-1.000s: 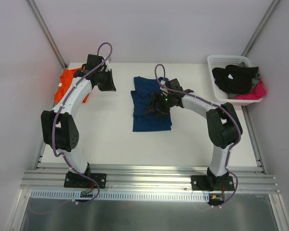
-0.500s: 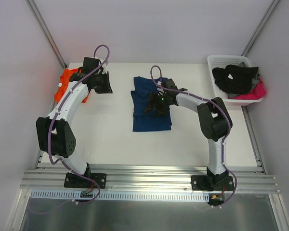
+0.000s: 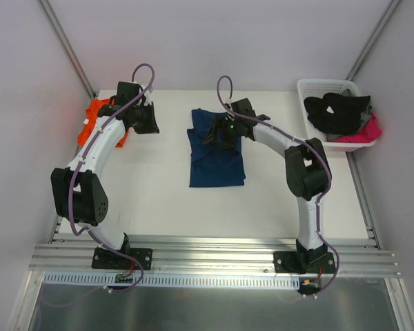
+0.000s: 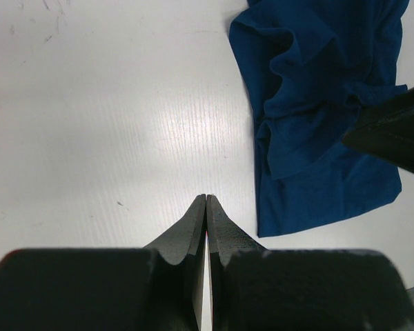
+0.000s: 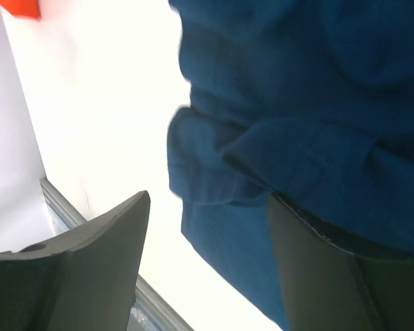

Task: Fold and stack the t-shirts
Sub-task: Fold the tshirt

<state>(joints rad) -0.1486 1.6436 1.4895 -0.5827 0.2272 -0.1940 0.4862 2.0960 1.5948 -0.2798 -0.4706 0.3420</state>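
At mid-table: navy t-shirt (image 3: 217, 162) lies part-folded, its far end rumpled.
Right gripper (image 3: 221, 132): jaws spread wide over that rumpled far edge, likely lined up to take a fold; one finger may sit under cloth, but the wrist view is too close to say.
Left gripper (image 3: 146, 123): jaws pressed together, holding nothing, hanging between the shirts.
Orange t-shirt (image 3: 93, 117): bunched at the far-left edge.
Open room: bare table (image 3: 165, 200) near and left of the navy shirt.
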